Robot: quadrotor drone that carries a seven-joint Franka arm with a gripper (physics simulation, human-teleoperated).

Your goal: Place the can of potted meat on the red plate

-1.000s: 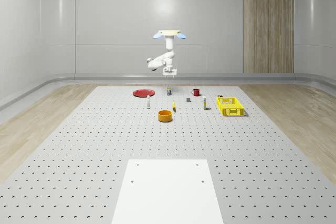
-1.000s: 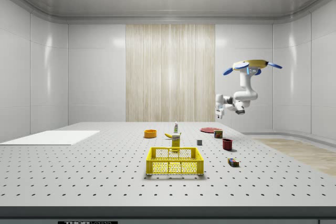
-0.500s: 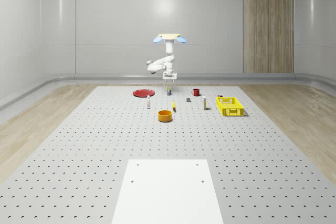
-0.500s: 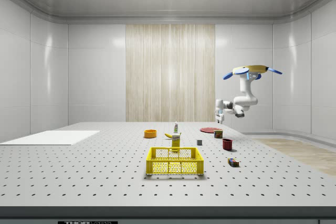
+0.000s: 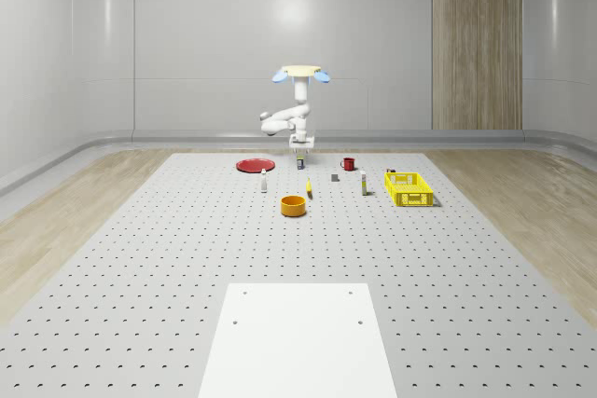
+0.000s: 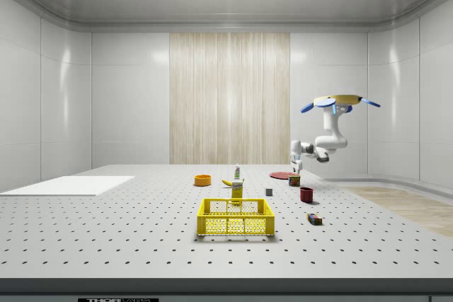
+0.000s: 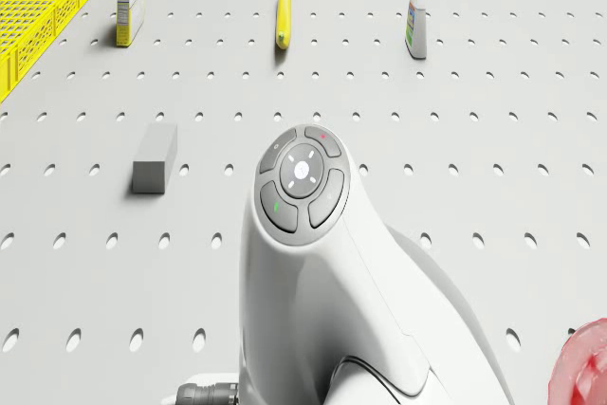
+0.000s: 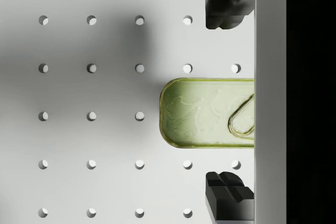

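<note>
The can of potted meat stands on the perforated table, just to the whole-scene view's right of the red plate. The drone hovers over the can, its arm hanging down. My gripper is a short way above the can. In the wrist view the can's greenish lid with its pull ring lies between the two dark fingertips, which stand apart and do not touch it, so the gripper is open. From the side, the gripper hangs over the can, with the plate beyond.
A red mug, a grey block, a small box and a yellow basket lie to the whole-scene view's right. A banana, a bottle and an orange bowl sit nearer. A white panel lies at the front.
The drone has come lower and the gripper has descended with it, from well above the can to a short way over it. The table objects have not moved.
</note>
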